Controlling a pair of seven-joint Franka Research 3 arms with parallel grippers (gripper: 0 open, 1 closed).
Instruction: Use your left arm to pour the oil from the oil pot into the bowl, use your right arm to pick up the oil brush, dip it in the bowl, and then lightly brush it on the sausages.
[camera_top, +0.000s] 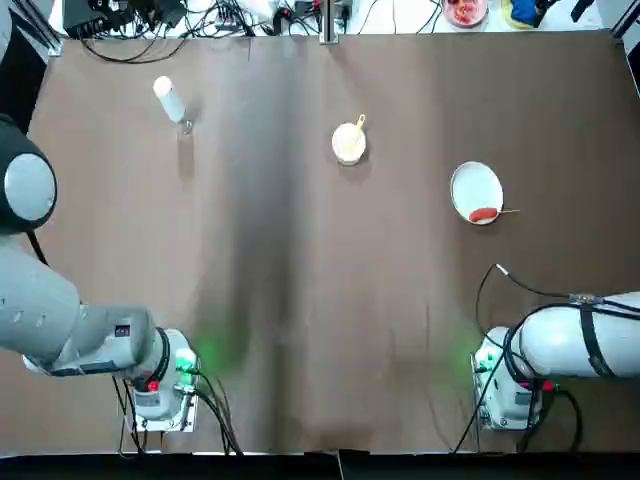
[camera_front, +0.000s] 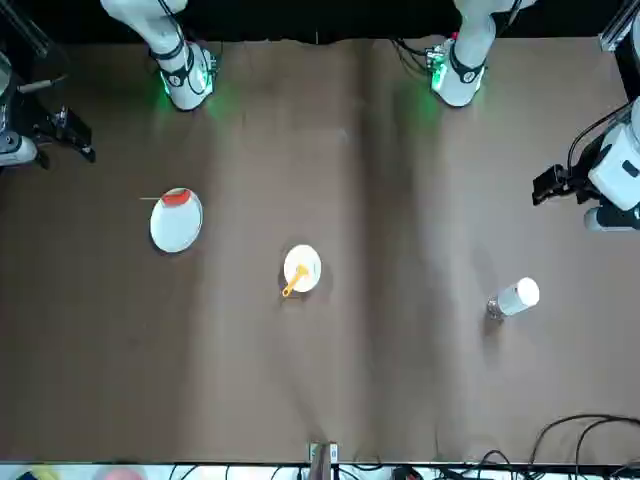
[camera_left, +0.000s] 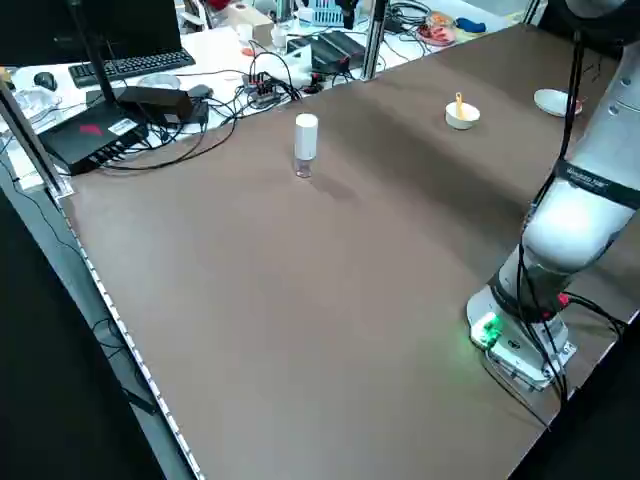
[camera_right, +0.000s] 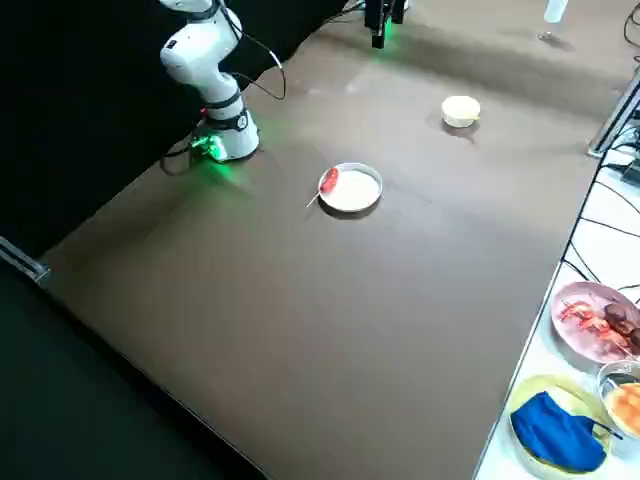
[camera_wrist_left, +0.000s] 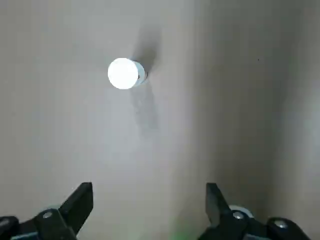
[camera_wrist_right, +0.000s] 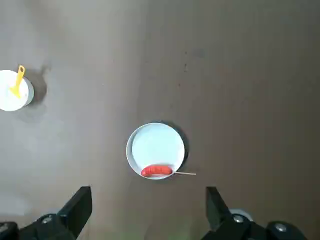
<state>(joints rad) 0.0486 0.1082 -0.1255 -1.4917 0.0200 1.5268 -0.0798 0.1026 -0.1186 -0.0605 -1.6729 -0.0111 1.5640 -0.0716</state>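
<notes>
I have the left gripper (camera_wrist_left: 149, 190) raised over the left side of the table, its fingers spread wide with nothing between them. That gap looks ample for a straight descent around the pot. Forward of it and down on the table, well apart from the fingers, the oil pot (camera_wrist_left: 123, 73) stands upright on its clear narrow base, white end up. Standing so, it offers me its side to grip; I'd close gently, as a slim bottle could tip if one finger touches first.

Further right, between the two grippers and forward of both, sits the bowl (camera_wrist_right: 25, 96), within reach of either arm, I judge. The oil brush (camera_wrist_right: 19, 82) leans in it, tip inside and handle over the far rim, which should leave the handle free for my right fingers. Pouring beside it will need care.

The right gripper (camera_wrist_right: 149, 190) is also raised, wide open and holding nothing. Forward of it and below, the plate (camera_wrist_right: 156, 140) carries the sausage (camera_wrist_right: 156, 170) near the rim closest to the arm bases, its skewer stick (camera_wrist_right: 186, 173) jutting past the edge to the right. The meat faces up, ready for light strokes. First, I'd fetch the pot.
</notes>
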